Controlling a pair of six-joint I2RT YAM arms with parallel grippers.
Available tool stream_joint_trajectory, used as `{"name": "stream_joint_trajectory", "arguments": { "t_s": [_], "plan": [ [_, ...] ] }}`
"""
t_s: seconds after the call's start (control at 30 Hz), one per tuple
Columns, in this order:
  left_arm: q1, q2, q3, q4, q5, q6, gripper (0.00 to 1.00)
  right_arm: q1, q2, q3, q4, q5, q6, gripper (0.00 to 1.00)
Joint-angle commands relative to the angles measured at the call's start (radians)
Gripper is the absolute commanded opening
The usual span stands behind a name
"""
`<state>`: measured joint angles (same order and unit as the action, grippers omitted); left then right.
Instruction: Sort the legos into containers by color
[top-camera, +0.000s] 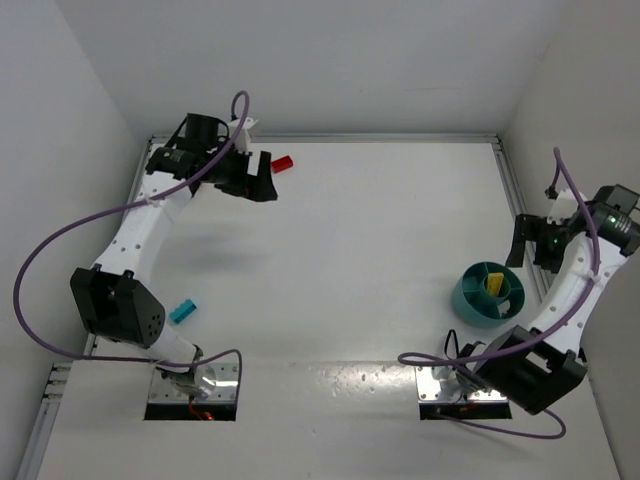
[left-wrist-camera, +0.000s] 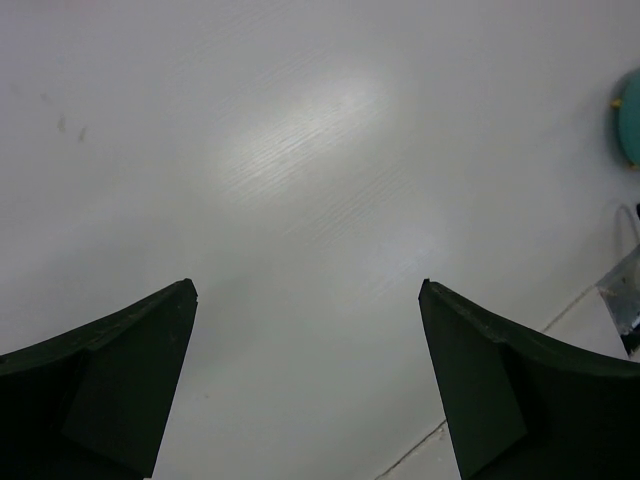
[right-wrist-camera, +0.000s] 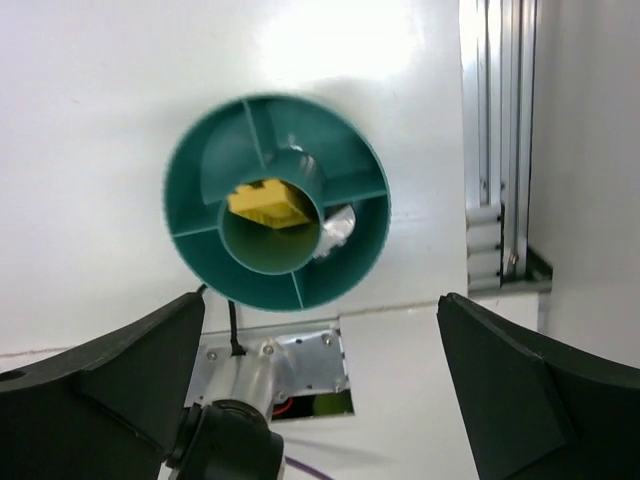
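A red lego (top-camera: 283, 163) lies at the back of the table, just right of my left gripper (top-camera: 258, 180). That gripper (left-wrist-camera: 308, 290) is open, and only bare table shows between its fingers. A cyan lego (top-camera: 183, 312) lies at the near left beside the left arm's base link. The round teal container (top-camera: 466, 300) stands at the right with a yellow lego (top-camera: 495, 285) in its central ring. My right gripper (top-camera: 530, 258) hovers just behind it. In the right wrist view this gripper (right-wrist-camera: 320, 300) is open and empty, above the container (right-wrist-camera: 345, 275) and the yellow lego (right-wrist-camera: 268, 205).
A metal rail (top-camera: 508, 185) runs along the table's right edge, close to the right gripper. Both arm base plates (top-camera: 195, 385) sit at the near edge. A purple cable (top-camera: 60, 240) loops off the left arm. A small shiny piece (right-wrist-camera: 336, 230) lies in one outer compartment.
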<state>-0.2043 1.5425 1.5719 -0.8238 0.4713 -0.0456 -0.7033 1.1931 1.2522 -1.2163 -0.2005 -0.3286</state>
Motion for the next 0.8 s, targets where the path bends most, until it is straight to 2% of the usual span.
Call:
{"name": "stream_joint_trajectory", "arguments": {
  "t_s": [0.0, 0.1, 0.23, 0.33, 0.47, 0.53, 0.77],
  "plan": [
    [0.084, -0.050, -0.021, -0.041, -0.121, 0.000, 1.00, 0.007, 0.043, 0.093, -0.045, -0.129, -0.099, 1.00],
    [0.179, -0.050, -0.021, -0.119, -0.241, 0.059, 1.00, 0.025, 0.127, 0.196, -0.084, -0.184, -0.139, 1.00],
    [0.310, -0.050, -0.032, -0.233, -0.307, 0.166, 1.00, 0.039, 0.272, 0.445, -0.158, -0.224, -0.185, 1.00],
    [0.422, -0.073, -0.093, -0.287, -0.348, 0.223, 1.00, 0.065, 0.336, 0.542, -0.169, -0.264, -0.216, 1.00],
    [0.529, -0.085, -0.182, -0.336, -0.421, 0.259, 1.00, 0.129, 0.384, 0.613, -0.190, -0.318, -0.266, 1.00],
    [0.577, -0.133, -0.260, -0.336, -0.431, 0.274, 1.00, 0.157, 0.431, 0.647, -0.190, -0.327, -0.234, 1.00],
    [0.687, -0.231, -0.426, -0.310, -0.444, 0.332, 1.00, 0.280, 0.517, 0.629, -0.190, -0.225, -0.150, 1.00]
  ]
}}
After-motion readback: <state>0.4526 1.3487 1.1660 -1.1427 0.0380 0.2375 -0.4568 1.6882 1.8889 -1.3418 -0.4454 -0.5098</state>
